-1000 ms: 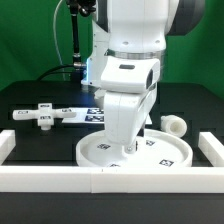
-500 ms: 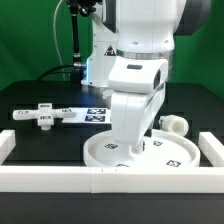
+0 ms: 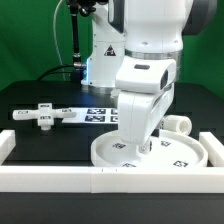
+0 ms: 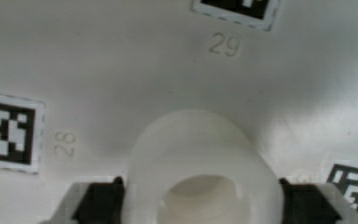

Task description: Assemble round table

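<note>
Seen in the exterior view, the round disc (image 3: 182, 152) lies on the black counter (image 3: 45, 142) at about 5 o'clock, close behind the white rail (image 3: 55, 177). The claw (image 3: 139, 150) is down on the disc's middle. In the wrist view its fingers (image 4: 101, 200) flank a raised white hump (image 4: 197, 160) on the tagged surface, but I cannot tell whether they pinch it. The short leg (image 3: 179, 124) lies just beside the disc at 1 o'clock, and the cross base (image 3: 40, 116) is well apart at 9 o'clock.

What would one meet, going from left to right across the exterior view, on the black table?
Cross-shaped base, marker board, short cylindrical leg. The round disc overlaps the last two, so it is omitted.
</note>
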Robot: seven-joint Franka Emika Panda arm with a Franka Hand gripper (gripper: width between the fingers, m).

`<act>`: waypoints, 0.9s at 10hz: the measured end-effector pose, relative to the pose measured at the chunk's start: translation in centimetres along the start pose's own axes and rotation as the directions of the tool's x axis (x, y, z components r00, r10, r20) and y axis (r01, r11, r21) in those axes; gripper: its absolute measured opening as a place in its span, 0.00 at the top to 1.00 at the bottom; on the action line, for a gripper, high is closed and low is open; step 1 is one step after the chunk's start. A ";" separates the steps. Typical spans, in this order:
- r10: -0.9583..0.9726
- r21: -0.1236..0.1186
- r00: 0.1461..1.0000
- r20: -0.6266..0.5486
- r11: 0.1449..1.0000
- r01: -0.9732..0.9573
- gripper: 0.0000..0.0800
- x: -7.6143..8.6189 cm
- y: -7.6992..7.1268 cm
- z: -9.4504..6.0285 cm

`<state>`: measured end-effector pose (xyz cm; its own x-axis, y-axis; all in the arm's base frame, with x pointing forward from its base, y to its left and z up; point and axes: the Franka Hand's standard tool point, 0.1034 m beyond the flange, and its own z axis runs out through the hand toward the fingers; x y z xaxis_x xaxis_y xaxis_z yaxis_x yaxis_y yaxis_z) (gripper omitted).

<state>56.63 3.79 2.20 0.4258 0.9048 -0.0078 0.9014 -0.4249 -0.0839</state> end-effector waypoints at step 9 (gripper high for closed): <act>0.068 -0.020 0.998 -0.007 0.997 -0.068 0.19 -0.3 -0.9 -1.0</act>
<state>55.80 3.90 3.28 0.4865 0.8737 -0.0064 0.8717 -0.4859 -0.0632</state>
